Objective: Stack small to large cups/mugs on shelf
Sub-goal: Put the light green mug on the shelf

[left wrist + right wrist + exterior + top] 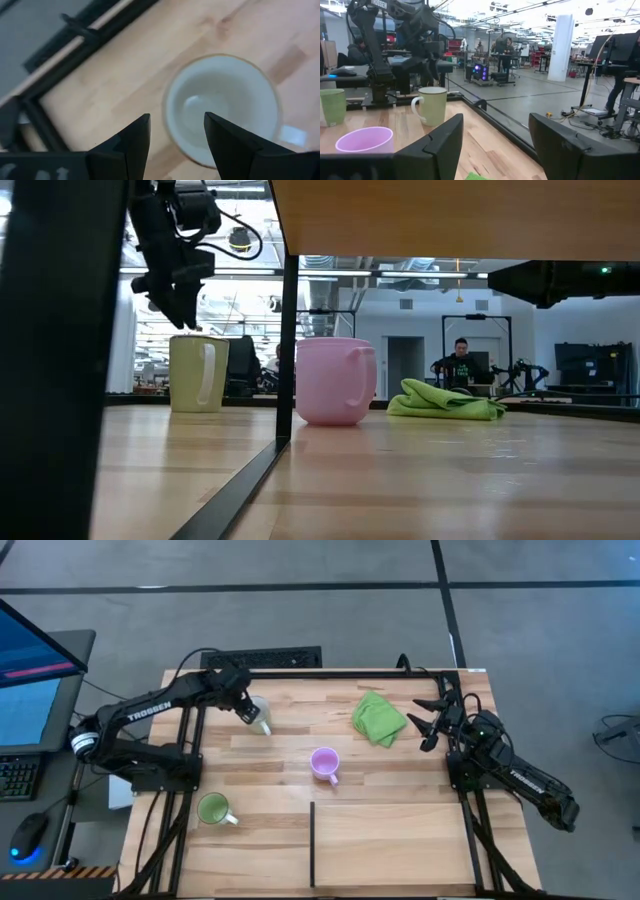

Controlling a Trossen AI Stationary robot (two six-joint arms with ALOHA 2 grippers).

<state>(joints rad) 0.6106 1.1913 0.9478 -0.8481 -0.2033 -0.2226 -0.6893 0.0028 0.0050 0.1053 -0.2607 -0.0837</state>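
Note:
The cream mug (260, 718) stands upright on the table near the far left; it also shows in the low view (198, 373). My left gripper (246, 707) hangs open just above its rim, fingers pointing down; in the left wrist view (175, 131) the mug's mouth (222, 107) lies below the fingers. The light purple mug (324, 763) stands mid-table. The green mug (213, 808) stands near the left edge. The shelf (390, 850) is the near right section, marked by a black strip (312, 845). My right gripper (428, 723) waits open at the far right.
A crumpled green cloth (378, 718) lies at the far right, between the purple mug and my right gripper. A black frame rail (330, 673) runs along the table's far edge. People and benches show in the room beyond the table.

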